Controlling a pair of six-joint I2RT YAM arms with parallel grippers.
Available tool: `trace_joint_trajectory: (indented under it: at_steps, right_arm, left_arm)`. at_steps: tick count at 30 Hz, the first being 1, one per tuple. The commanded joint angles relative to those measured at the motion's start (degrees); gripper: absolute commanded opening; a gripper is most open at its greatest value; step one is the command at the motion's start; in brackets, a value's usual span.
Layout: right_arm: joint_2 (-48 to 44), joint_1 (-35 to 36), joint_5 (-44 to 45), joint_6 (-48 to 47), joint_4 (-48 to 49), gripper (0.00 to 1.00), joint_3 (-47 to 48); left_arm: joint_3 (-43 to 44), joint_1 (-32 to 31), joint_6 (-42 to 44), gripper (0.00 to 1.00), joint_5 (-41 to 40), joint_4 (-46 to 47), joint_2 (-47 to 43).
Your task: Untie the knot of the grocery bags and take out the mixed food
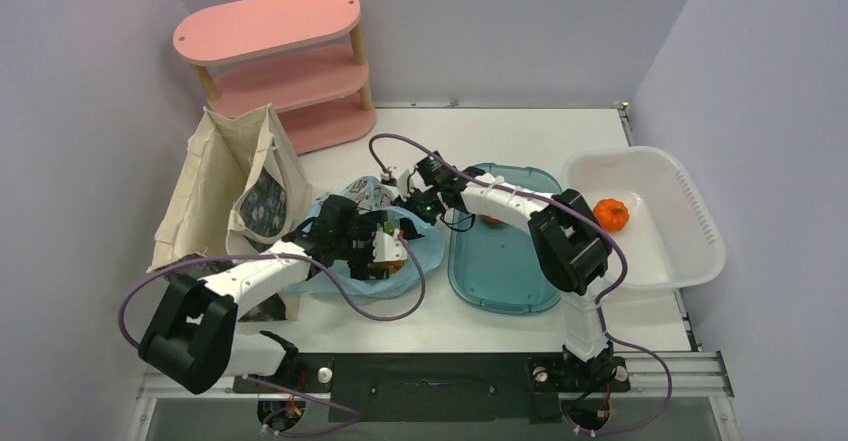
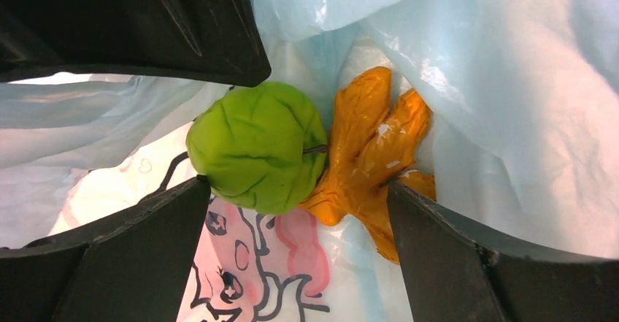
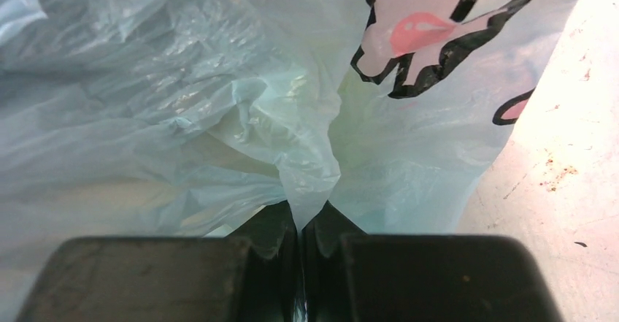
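Grocery bag [image 1: 335, 211] lying open on tabletop [image 1: 560, 136], no knot showing; untying judged done. Orange fruit [image 1: 611, 213] sitting in white basin [image 1: 700, 223], judged already taken out. Green fruit [image 2: 255, 154] lying inside bag, touching crumpled orange item [image 2: 372, 147]; both left to be removed. Snack packet not being made out. Right claw [image 3: 301, 223] clenched on bag film, edge being held up. Left claw [image 2: 298, 190] released, spread wide inside bag, gripping nothing; green fruit lying just ahead, closer to one finger.

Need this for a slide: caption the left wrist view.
Open left pincer hovers inside the blue bag over a green fruit touching an orange item.
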Motion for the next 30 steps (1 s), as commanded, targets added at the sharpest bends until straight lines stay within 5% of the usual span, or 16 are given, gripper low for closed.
trace_joint_trajectory:
  at_steps: [1, 12, 21, 30]
  right_arm:
    - [0.38, 0.02, -2.43, -1.21, 0.06, 0.00, 2.45]
    - [0.66, -0.14, -3.22, -2.05, -0.05, 0.00, 2.80]
    - [-1.70, -1.75, -3.31, -1.60, -0.42, 0.01, 3.18]
    - [-5.61, -3.90, -1.67, -0.67, -2.21, 0.35, 5.03]
  left_arm:
    - [4.16, 0.18, 0.24, 0.91, 2.55, 0.36, 3.69]
    - [9.20, -0.20, -0.08, 0.89, 1.32, 2.56, 14.36]
    - [6.48, 1.38, -2.84, 0.67, 3.14, -1.67, 6.93]
    - [3.21, 3.30, -6.46, 0.58, 5.04, -6.68, -5.72]
